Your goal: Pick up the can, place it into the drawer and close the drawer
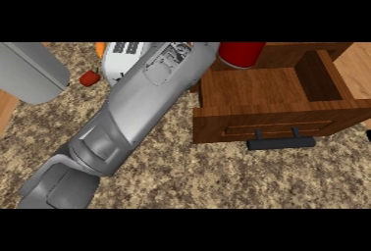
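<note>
Hand hidden; grey forearm by red cyl. can.

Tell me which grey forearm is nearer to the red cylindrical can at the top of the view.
Left. The left forearm ends just left of the red cylindrical can. The right forearm is out of view.

A grey forearm lies diagonally across a speckled counter, ending beside a red can at the far end of an open wooden drawer.
</note>
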`<state>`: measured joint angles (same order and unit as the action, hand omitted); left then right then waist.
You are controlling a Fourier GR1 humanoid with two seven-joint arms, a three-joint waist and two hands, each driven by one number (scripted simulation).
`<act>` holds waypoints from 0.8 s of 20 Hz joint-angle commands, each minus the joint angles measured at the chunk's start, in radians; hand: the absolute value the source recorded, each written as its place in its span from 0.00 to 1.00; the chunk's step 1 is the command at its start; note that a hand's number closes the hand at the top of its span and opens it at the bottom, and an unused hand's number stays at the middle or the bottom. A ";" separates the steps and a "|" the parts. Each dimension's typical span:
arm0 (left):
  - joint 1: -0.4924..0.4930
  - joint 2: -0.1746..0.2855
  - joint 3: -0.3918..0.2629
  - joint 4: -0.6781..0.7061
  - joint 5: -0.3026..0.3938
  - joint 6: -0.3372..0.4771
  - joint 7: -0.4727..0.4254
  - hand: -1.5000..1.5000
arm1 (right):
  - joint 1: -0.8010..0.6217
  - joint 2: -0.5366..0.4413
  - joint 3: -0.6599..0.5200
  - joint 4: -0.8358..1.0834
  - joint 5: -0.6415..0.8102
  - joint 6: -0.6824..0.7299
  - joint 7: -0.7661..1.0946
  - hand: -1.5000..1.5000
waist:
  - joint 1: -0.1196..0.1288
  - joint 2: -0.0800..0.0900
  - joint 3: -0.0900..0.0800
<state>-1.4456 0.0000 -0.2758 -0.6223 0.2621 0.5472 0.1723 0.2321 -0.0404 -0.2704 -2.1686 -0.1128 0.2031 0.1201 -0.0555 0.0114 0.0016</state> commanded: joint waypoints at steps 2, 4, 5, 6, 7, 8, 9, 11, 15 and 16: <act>-0.007 0.000 -0.092 0.058 0.076 0.029 -0.038 1.00 | -0.028 -0.006 0.009 -0.004 0.021 -0.018 0.044 0.00 | -0.001 -0.001 0.000; -0.024 0.000 -0.103 0.096 0.105 0.028 -0.055 1.00 | -0.003 -0.010 -0.007 -0.003 -0.002 0.010 -0.003 0.00 | -0.014 0.001 0.001; -0.027 0.000 -0.080 0.105 0.125 0.006 -0.054 1.00 | -0.037 -0.017 -0.012 0.029 0.016 -0.006 0.004 0.00 | -0.004 0.001 0.000; -0.059 0.000 -0.114 0.131 0.121 0.039 -0.046 1.00 | 0.001 0.002 -0.002 0.011 -0.009 0.015 -0.020 0.00 | -0.021 0.002 0.001; -0.033 0.000 -0.131 0.143 0.148 0.052 -0.070 1.00 | -0.050 0.008 0.034 -0.021 0.021 -0.021 0.043 0.00 | -0.036 0.009 0.001; -0.064 0.000 -0.072 0.200 0.132 0.008 -0.115 1.00 | -0.024 0.012 0.032 0.016 0.033 -0.003 -0.010 0.00 | -0.032 0.013 0.001; -0.054 0.000 -0.138 0.171 0.151 0.052 -0.081 1.00 | -0.061 -0.025 -0.009 0.074 -0.002 0.018 -0.027 0.00 | -0.032 0.009 0.002; -0.047 0.000 -0.158 0.168 0.152 0.059 -0.108 1.00 | 0.058 0.036 0.038 -0.021 0.023 0.024 -0.054 0.00 | -0.035 0.003 0.001; -0.049 0.000 -0.217 0.182 0.183 0.083 -0.097 1.00 | -0.030 -0.003 -0.007 0.029 0.006 -0.003 -0.007 0.00 | -0.030 0.004 0.001; -0.066 0.000 -0.192 0.232 0.180 0.059 -0.139 1.00 | -0.067 -0.010 0.022 -0.013 0.022 -0.019 0.055 0.00 | -0.041 0.013 0.001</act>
<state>-1.4926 0.0000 -0.4535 -0.4408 0.4258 0.6145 0.0633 0.1822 -0.0444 -0.2580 -2.1505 -0.0967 0.1939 0.1377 -0.0901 0.0200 0.0027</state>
